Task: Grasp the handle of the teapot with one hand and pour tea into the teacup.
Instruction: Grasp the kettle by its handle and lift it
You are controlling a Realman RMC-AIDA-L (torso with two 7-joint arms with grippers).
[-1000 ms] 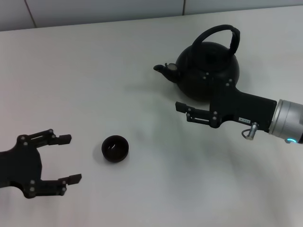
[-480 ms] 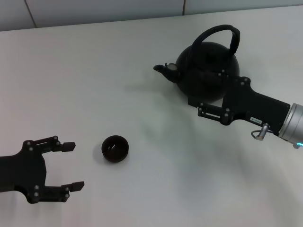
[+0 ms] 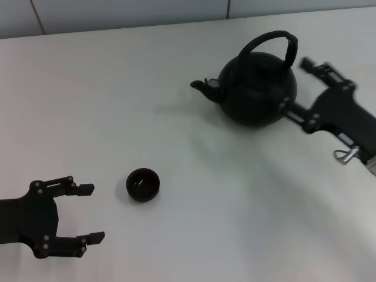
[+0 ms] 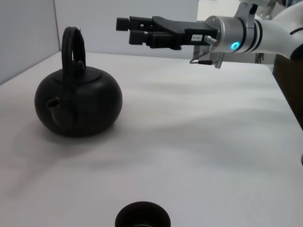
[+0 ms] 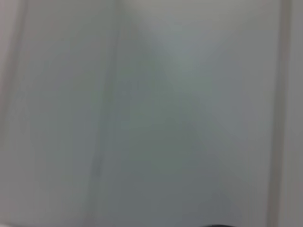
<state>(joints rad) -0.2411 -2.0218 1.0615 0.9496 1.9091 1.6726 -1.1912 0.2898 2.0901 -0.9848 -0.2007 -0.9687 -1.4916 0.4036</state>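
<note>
The matte-black teapot (image 3: 254,88) stands on the white table at the back right, spout pointing left, its arched handle (image 3: 276,39) upright and free. The tiny dark teacup (image 3: 143,184) sits at the front left of centre. My right gripper (image 3: 298,86) is open just to the right of the teapot, blurred, one finger by the handle's right end and the other low beside the body. My left gripper (image 3: 93,213) is open and empty, left of the teacup. The left wrist view shows the teapot (image 4: 78,103), the teacup's rim (image 4: 142,216) and the right gripper (image 4: 130,30) raised behind the pot.
The white table (image 3: 194,153) ends at a pale wall (image 3: 117,12) at the back. The right wrist view shows only a blurred pale surface (image 5: 151,113).
My right gripper has swung from in front of the teapot back and to the right, ending beside the pot's right side. My left gripper has drifted slightly toward the near edge.
</note>
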